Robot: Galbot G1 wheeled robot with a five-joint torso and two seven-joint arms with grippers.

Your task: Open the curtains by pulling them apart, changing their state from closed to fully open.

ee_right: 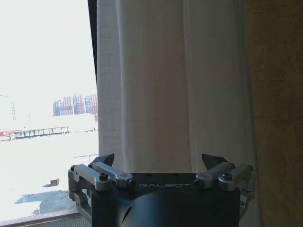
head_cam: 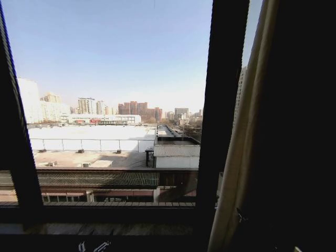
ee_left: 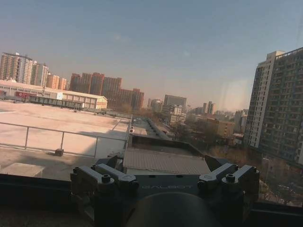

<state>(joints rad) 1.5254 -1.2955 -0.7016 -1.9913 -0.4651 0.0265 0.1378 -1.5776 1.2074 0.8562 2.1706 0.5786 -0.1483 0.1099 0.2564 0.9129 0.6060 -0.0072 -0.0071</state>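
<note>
- Head view: the right curtain is seen bunched into a narrow beige column against the right side of the window frame, from top edge down to the sill. The glass left of the frame bar is bare, city outside. A left panel cannot be made out here, so whether it is fully parked cannot be told.
- Handling, judged: sheer pleated cloth, light, soft, no stiffness. It would fold and slide rather than push as a block. Snag or tear risk is expected if it is pinched hard at one thin layer. Best taken at the free leading edge, several pleats gathered, and drawn sideways along the rail.
- Left wrist view: the left gripper is spread wide with nothing between the fingers. It is pointed at the bare pane, just above the sill edge. No cloth is touched.
- Right wrist view: the right gripper is spread wide and empty, aimed square at the curtain. The cloth hangs just beyond the fingertips; contact cannot be told. The curtain's free edge lies next to the dark frame bar, the wall on its other side.
- Progress, judged: the right side looks near fully open.
</note>
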